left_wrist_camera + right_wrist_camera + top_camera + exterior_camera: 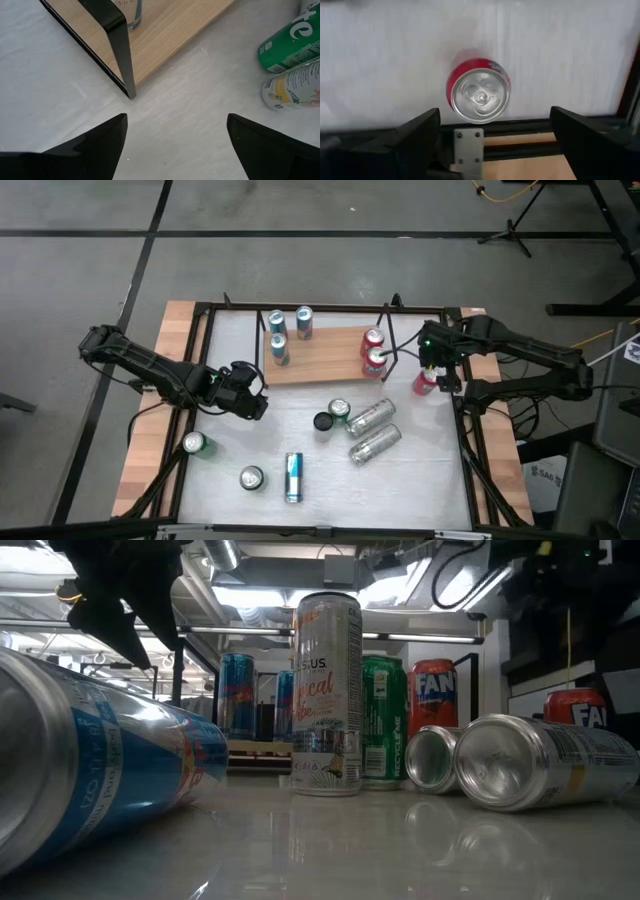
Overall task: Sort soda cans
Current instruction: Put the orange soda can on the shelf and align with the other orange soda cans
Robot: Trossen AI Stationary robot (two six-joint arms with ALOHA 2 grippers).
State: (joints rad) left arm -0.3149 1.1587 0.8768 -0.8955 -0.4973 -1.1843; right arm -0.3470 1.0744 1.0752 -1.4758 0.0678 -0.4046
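Note:
On a wooden board (320, 355) at the table's far middle stand three blue soda cans (280, 350) at its left end and two red ones (374, 362) at its right end. A third red can (480, 95) stands upright on the white table, right of the board. My right gripper (495, 117) hangs open above it, pointing down, clear of its top. My left gripper (176, 120) is open over bare table near the board's left near corner (131, 80). More cans stand or lie loose on the near half of the table.
On the near half, a green can (195, 444) and a silver one (251, 477) stand upright. A blue can (293, 477) and two silver ones (371, 418) lie on their sides. A white can (323, 421) with a black-looking top and a green one (339, 411) sit mid-table. A black frame (200, 310) rims the table.

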